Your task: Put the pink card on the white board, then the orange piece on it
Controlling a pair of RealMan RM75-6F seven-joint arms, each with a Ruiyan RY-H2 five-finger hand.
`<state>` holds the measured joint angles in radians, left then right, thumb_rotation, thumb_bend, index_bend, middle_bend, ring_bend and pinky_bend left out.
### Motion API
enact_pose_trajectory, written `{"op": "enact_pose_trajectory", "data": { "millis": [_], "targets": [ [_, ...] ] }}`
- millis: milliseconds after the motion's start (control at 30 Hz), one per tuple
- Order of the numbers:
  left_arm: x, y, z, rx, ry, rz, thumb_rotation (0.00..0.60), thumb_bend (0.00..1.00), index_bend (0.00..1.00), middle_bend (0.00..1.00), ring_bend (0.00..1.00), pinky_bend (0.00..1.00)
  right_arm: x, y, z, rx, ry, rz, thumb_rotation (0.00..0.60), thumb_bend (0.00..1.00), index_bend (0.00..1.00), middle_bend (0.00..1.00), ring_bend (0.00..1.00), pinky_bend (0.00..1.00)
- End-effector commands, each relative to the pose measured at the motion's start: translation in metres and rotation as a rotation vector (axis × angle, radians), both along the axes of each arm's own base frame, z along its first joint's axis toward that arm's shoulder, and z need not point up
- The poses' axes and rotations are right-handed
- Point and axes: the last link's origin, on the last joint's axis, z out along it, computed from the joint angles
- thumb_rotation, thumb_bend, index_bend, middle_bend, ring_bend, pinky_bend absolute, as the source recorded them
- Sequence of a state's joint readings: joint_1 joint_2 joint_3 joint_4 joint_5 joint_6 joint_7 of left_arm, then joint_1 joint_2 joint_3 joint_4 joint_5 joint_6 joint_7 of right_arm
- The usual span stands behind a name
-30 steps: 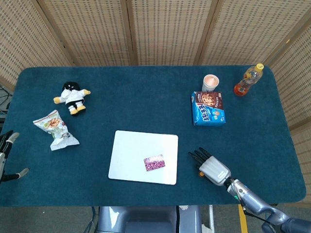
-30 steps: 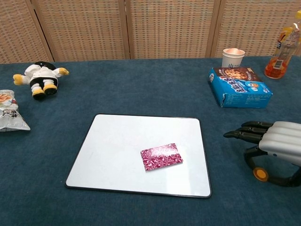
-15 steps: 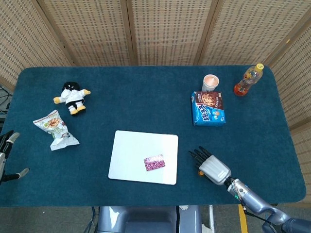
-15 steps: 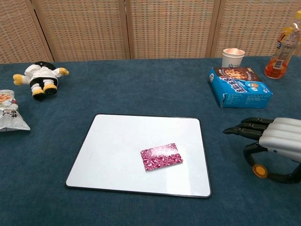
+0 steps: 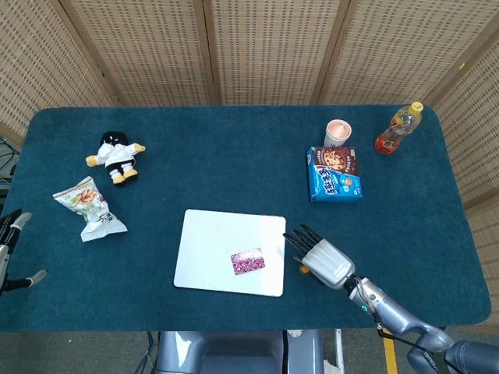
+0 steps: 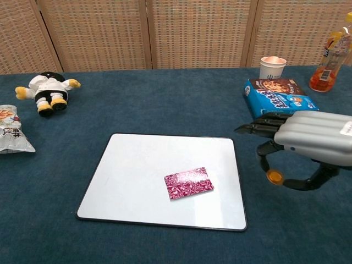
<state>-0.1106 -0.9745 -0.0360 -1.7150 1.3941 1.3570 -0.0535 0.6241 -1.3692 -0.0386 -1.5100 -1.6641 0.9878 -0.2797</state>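
The white board lies flat at the table's front middle. The pink card rests on the board's right part. My right hand hovers just right of the board, raised off the cloth, and pinches the small orange piece between thumb and a finger. The other fingers stretch out toward the board. My left hand shows only at the far left edge of the head view, off the table, fingers apart and holding nothing.
A blue cookie box, a paper cup and an orange drink bottle stand at the back right. A plush doll and a snack bag lie at the left.
My right hand has lifted off the table with the orange piece and moved left toward the board's right edge. The card and board have not moved.
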Motion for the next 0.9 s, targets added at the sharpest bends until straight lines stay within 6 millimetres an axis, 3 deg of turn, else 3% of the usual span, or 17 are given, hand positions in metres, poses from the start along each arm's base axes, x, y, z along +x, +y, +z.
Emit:
{"op": "enact_pose_trajectory", "data": {
  "millis": [33,567,900],
  "targets": [
    [-0.001,0.001,0.001,0.001,-0.002,0.002,0.6,0.0,0.0,0.0,0.0,0.0,0.027,-0.009,-0.008,0.014,-0.004,0.001,0.6,0.39,0.63,0.03,0.0,0.01],
    [-0.007,0.006,0.005,-0.004,-0.02,0.025,0.6,0.0,0.0,0.0,0.0,0.0,0.092,-0.022,-0.055,0.035,0.087,0.101,0.6,0.39,0.63,0.03,0.0,0.01],
    [-0.009,0.009,0.006,-0.006,-0.027,0.036,0.6,0.0,0.0,0.0,0.0,0.0,0.102,-0.03,-0.069,0.027,0.161,0.137,0.6,0.39,0.63,0.03,0.0,0.01]
  ]
}}
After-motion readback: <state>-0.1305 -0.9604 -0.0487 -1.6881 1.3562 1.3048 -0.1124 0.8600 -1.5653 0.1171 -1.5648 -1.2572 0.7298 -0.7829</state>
